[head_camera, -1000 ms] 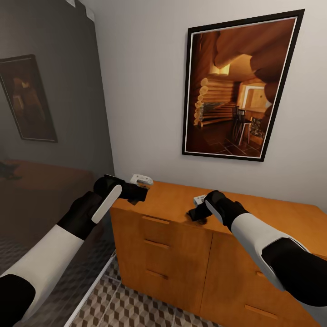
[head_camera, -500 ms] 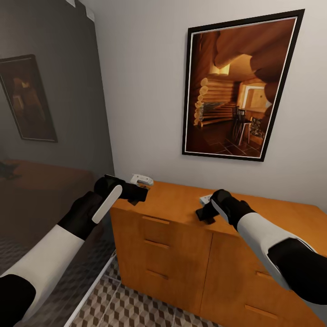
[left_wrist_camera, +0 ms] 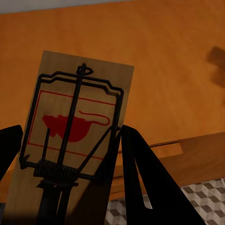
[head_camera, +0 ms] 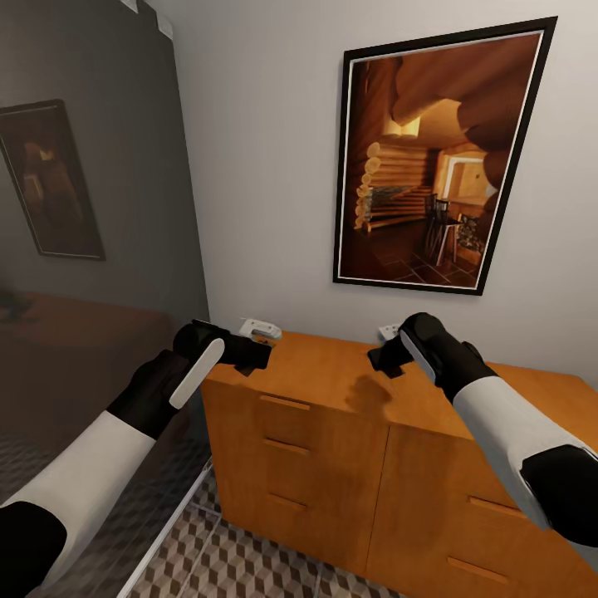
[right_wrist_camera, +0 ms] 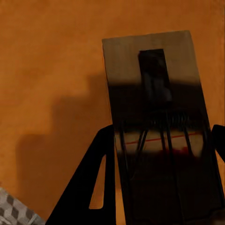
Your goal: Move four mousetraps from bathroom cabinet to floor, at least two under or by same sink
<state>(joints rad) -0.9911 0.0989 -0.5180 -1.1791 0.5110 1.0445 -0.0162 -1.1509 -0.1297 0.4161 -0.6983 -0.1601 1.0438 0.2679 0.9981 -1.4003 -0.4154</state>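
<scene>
Left claw (head_camera: 259, 352) grips a mousetrap (left_wrist_camera: 70, 136) at the cabinet's (head_camera: 332, 432) left top corner, right claw (head_camera: 384, 359) clamps another mousetrap (right_wrist_camera: 157, 122) above its top.

Soft, even, sharply rendered lighting; left wall (head_camera: 91, 166) dim, arm shadow blurred on the cabinet (head_camera: 365, 397) top.

Framed cabin picture (head_camera: 438, 158), white wall (head_camera: 266, 166)

Two clamped mousetraps (left_wrist_camera: 70, 140) (right_wrist_camera: 159, 122) above cabinet (head_camera: 332, 390)
</scene>
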